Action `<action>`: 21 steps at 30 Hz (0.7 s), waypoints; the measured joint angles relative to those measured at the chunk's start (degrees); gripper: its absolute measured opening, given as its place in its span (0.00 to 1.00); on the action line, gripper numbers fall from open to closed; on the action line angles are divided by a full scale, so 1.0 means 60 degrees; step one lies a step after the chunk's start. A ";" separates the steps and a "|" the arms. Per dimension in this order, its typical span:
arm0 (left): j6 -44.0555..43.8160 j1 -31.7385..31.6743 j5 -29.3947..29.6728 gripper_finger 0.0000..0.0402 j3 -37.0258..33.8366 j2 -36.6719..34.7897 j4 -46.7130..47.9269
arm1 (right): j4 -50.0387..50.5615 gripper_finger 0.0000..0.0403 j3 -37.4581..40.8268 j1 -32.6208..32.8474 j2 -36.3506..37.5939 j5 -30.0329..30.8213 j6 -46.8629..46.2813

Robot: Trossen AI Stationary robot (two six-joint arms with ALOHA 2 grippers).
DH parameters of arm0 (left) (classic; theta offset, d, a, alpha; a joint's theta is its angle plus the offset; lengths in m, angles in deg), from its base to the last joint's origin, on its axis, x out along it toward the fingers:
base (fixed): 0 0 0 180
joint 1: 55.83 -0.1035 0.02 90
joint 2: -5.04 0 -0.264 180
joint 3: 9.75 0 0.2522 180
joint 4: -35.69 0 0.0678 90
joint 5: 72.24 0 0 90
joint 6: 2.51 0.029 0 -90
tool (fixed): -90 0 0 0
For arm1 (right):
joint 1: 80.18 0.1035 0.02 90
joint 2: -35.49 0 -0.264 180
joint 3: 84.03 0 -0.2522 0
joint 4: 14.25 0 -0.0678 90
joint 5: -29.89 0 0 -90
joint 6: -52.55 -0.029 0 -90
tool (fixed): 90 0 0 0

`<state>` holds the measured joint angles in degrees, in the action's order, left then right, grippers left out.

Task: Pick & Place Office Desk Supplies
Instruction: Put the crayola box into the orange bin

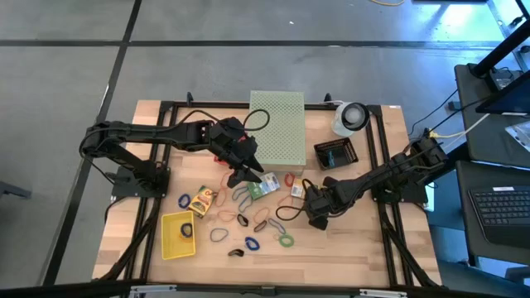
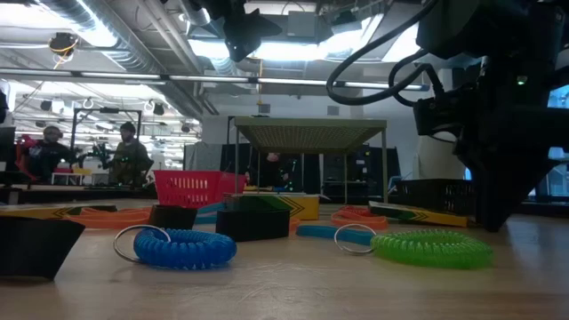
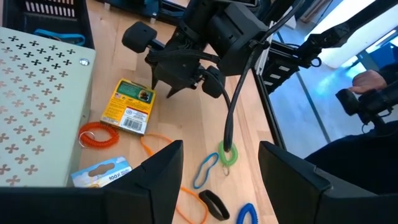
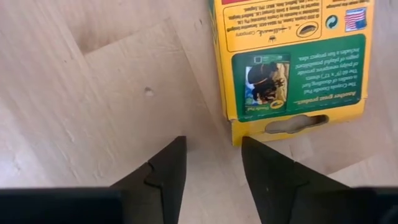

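Nearest to the low camera, a blue loop (image 2: 182, 247) and a green loop (image 2: 433, 247) lie flat on the worktop (image 1: 348, 248), with more loops and small dark clips behind them. Nothing has been done with these.

From above, most supplies are loose in the middle of the worktop: orange, blue and green loops, a few black clips, a yellow box (image 1: 201, 199) on the left arm's side and a green box (image 1: 265, 186) near the middle. They lie close together in front of the pale box (image 1: 277, 128).

The yellow tray (image 1: 178, 236) at the near left seems to hold one small dark thing. The black basket (image 1: 335, 154) beside the pale box has something blue inside. I cannot tell more about either. So I judge the task is at an early point, with perhaps one or two things put away and almost everything left to do.

The right gripper (image 4: 213, 162) is low over the worktop. Its fingers are spread and pinch nothing. Another small yellow box (image 4: 292, 62) lies flat just beyond the tips, and an orange loop (image 3: 98, 134) is near it. This box looks like the thing in hand, either about to be taken or just set down; I cannot say which.

The left gripper (image 3: 221, 149) hangs above the loops near the green box, spread wide and empty.
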<state>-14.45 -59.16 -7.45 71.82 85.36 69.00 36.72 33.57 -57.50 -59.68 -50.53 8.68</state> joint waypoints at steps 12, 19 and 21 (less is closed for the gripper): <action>0.0120 0.0001 0.0000 0.52 0.0000 -0.0003 0.0009 | 0.0314 0.31 -0.0204 -0.0007 0.0002 0.0540 0.0822; 0.0206 0.0000 0.0001 0.52 0.0000 -0.0002 0.0011 | 0.0304 0.31 -0.0208 -0.0018 -0.0011 0.0986 0.1057; 0.0206 0.0002 0.0004 0.52 0.0000 -0.0003 0.0021 | 0.0305 0.31 -0.0208 -0.0018 -0.0011 0.1166 0.1071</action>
<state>-13.21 -59.15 -7.43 71.82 85.34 69.13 38.55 32.32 -57.61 -59.75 -43.53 15.10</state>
